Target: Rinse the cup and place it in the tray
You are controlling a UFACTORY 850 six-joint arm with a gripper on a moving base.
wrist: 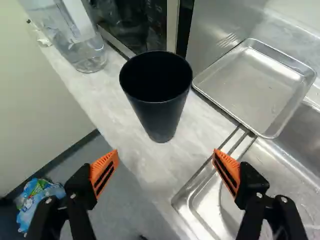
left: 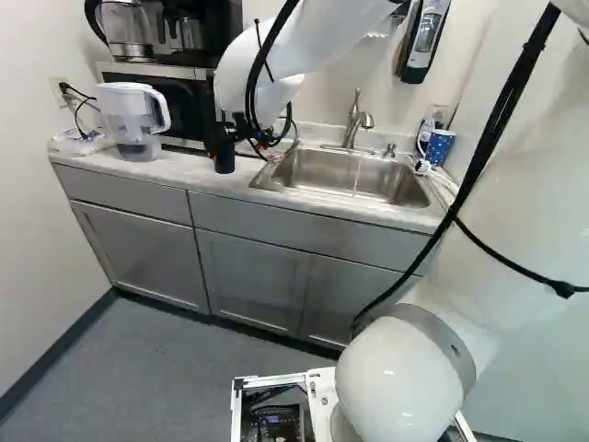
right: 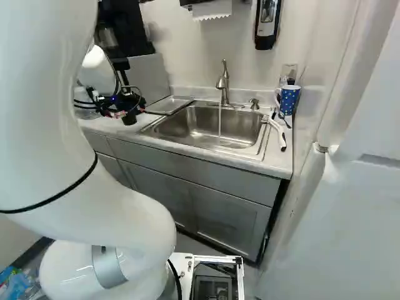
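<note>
Between the pitcher [left: 132, 118] and the sink [right: 212, 125], on the counter [wrist: 102, 95], the black cup [wrist: 157, 107] stands upright, its mouth upward. It lies straight ahead of the gripper [wrist: 165, 153], lined up with the gap between the orange pads, which are spread wide and holding nothing. With the cup's long axis vertical, the one arm probably needs only to reach forward and close around its side. The tray [wrist: 255, 82] sits just beside it, toward the sink. The cup's inner bottom is lost in darkness, and in both base views cables and wrist crowd around it.
</note>
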